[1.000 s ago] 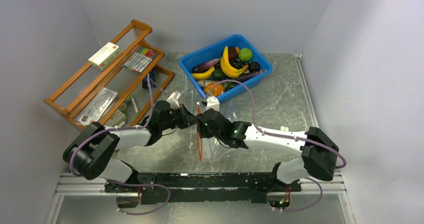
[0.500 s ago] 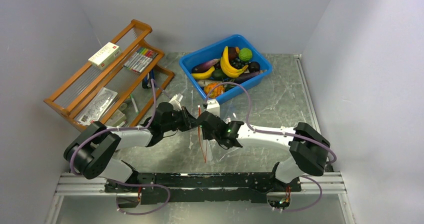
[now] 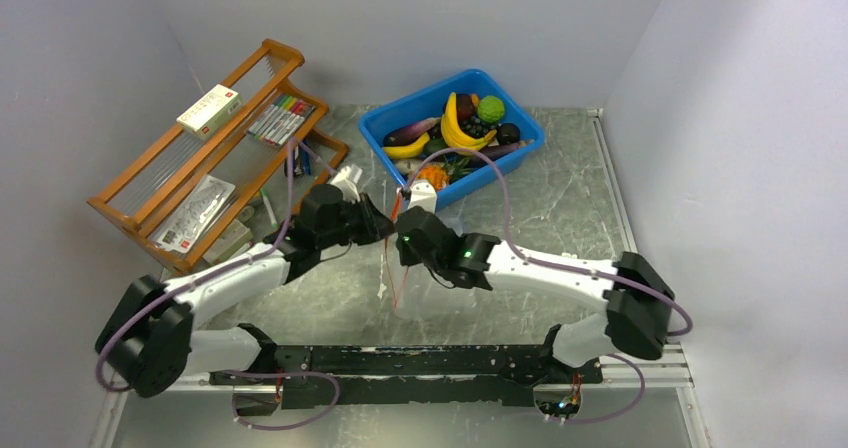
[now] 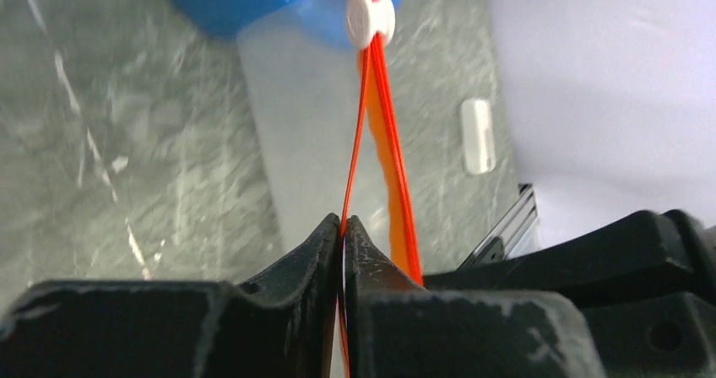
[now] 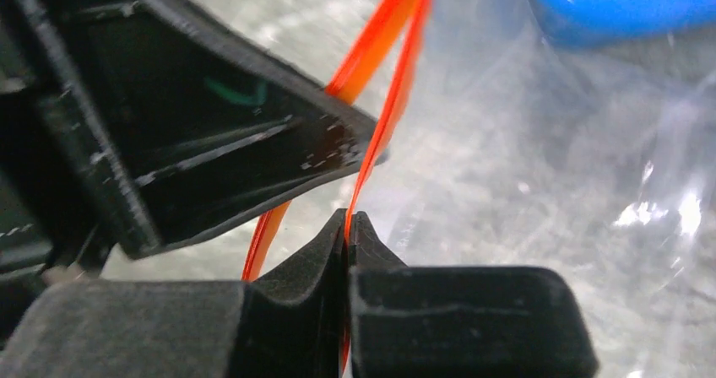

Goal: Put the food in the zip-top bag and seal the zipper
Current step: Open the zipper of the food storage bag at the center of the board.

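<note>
The clear floppy zip-top plastic bag [image 4: 295, 142] looks light, limp and slippery, so its stiffer red-orange zipper strip [image 4: 376, 116] is probably the surest hold. The left gripper [image 4: 344, 226] and right gripper [image 5: 348, 224] are each clamped on one lip of it.

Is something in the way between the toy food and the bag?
Only the blue bin's wall: the food lies inside it and must come over the rim. The bag is held right beside the bin. The left gripper and right gripper are both shut on the zipper, so neither is free.

Soft even light, blurred wrist close-ups
</note>
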{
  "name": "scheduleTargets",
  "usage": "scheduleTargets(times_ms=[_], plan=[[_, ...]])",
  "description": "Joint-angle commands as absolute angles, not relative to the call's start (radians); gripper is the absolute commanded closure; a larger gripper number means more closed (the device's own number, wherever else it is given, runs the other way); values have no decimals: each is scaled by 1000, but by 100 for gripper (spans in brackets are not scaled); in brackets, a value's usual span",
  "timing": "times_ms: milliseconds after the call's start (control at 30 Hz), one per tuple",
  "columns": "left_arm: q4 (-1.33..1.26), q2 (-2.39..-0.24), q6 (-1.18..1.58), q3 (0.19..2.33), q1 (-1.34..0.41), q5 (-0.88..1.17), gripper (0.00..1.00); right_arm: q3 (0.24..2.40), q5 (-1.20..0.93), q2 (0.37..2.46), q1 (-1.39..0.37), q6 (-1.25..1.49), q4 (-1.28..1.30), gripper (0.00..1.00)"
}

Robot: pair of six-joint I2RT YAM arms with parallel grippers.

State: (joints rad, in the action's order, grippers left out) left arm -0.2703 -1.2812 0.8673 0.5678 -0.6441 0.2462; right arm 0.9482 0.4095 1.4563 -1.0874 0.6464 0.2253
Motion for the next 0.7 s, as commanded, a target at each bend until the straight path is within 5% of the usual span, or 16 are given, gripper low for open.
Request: scheduleTargets(times_ms=[0, 233, 667], plan=[[61, -1139, 736, 731, -650, 116, 93, 1010, 325, 1345, -1086, 585, 135, 100], [419, -1073, 618, 982, -650, 7, 85, 1061, 318, 1300, -1085, 573, 103, 100], [606, -1167, 549, 1095, -650, -68, 83, 1022, 463, 1279, -1085, 553, 150, 100]])
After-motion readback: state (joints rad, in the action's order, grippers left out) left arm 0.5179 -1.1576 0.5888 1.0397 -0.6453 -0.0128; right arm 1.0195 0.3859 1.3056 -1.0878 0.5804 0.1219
